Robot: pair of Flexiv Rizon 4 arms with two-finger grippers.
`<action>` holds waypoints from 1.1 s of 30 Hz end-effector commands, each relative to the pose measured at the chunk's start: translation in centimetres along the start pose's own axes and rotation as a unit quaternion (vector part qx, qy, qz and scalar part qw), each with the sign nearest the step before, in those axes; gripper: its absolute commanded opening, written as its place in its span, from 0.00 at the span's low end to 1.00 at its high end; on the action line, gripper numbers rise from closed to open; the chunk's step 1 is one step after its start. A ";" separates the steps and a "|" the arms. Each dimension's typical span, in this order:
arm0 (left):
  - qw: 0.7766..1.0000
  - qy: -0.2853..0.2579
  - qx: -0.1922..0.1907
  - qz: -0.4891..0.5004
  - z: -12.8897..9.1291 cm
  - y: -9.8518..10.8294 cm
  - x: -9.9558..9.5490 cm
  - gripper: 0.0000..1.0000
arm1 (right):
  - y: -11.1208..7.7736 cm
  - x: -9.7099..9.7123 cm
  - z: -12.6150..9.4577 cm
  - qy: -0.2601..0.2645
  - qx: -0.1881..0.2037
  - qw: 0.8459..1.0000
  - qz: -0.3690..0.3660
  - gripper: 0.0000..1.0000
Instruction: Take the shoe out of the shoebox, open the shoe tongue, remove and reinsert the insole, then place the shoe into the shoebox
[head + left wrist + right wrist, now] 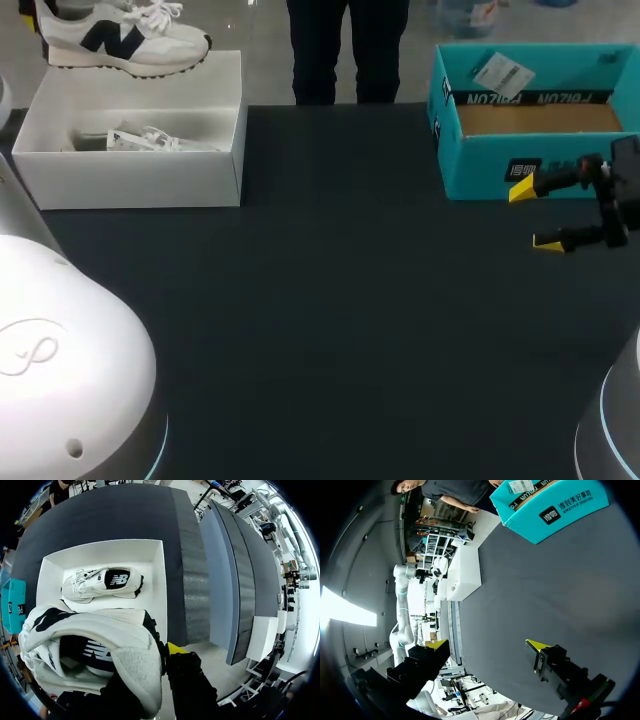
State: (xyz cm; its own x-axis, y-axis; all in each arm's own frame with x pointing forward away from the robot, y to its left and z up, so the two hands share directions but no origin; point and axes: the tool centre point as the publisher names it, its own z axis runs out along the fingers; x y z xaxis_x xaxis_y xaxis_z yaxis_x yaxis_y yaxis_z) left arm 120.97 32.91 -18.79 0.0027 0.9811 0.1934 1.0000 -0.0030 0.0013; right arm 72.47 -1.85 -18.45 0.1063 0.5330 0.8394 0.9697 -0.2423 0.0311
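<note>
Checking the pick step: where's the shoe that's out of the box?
Head view, far left: the shoe hangs in the left gripper above the far edge of the white shoebox, over the second shoe inside.

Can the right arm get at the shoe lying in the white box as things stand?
Doubtful. The open right gripper sits by the teal box. Bare table lies between, but the white box is at the far left, and the raised shoe hangs over the shoe inside.
</note>
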 end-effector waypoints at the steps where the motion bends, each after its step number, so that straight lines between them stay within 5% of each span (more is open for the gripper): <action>1: 0.999 -0.008 0.033 -0.005 0.1 1.0 0.3 0.00 | -0.1 0.0 0.1 -0.002 -0.001 1.000 0.001 1.00; 17: 0.999 -0.027 0.041 -0.012 0.5 0.5 -0.1 0.00 | -0.1 0.0 0.1 -0.002 -0.001 1.000 0.001 1.00; 19: 0.999 -0.039 0.016 -0.025 1.2 0.4 -0.7 0.00 | -0.1 0.0 0.1 -0.002 -0.001 1.000 0.001 1.00; 33: 1.000 -0.021 0.009 -0.009 7.4 1.2 -2.0 0.00 | -0.1 0.0 0.1 -0.002 -0.001 1.000 0.001 1.00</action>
State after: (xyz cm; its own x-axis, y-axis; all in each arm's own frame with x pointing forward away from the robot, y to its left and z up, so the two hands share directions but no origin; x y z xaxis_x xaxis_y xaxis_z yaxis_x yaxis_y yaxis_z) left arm 121.17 32.12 -24.84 -0.0146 0.9878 0.1550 0.9998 0.0165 -0.0107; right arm 72.47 -1.84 -18.45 0.1062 0.5330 0.8394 0.9697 -0.2422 0.0312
